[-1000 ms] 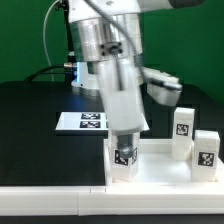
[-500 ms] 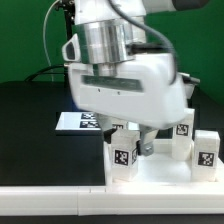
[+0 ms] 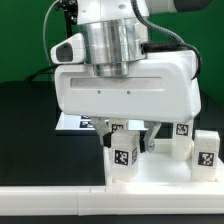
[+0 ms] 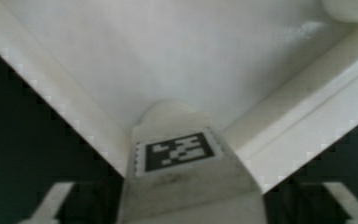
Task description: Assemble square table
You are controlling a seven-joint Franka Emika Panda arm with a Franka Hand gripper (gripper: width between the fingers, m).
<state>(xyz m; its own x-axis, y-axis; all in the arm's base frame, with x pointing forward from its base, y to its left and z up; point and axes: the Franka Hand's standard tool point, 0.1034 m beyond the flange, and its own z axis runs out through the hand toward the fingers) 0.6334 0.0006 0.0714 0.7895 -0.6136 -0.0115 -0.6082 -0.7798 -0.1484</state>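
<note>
Hanging low over the square table's top (image 3: 160, 172), the gripper (image 3: 128, 135) sits right above one leg (image 3: 123, 155) that stands upright at the top's corner nearest the exterior view's left. The broad white body of the arm's hand fills the middle of the exterior view and hides most of what lies behind that leg. Two dark fingers (image 3: 153, 138) reach down from it, one on either side of the leg's upper part. In the wrist view the leg (image 4: 183, 158) runs between the two fingertips (image 4: 48, 205), its tag facing the camera, with a dark gap showing on each side between leg and finger. So the jaws stand apart around the leg; whether they press on it I cannot tell.

The top is a white tray with a raised rim, lying flat on the dark counter (image 3: 30, 130). Its front edge sits close to the long white rail (image 3: 50, 176) that runs along the counter's near side. Two more legs stand upright beyond the first leg, toward the exterior view's right: one leg (image 3: 181, 136) farther back and another (image 3: 206, 152) just beside it, nearer the camera. Both show their tags. Behind the first leg, the marker board (image 3: 76, 123) lies flat on the counter, mostly covered by the arm.
</note>
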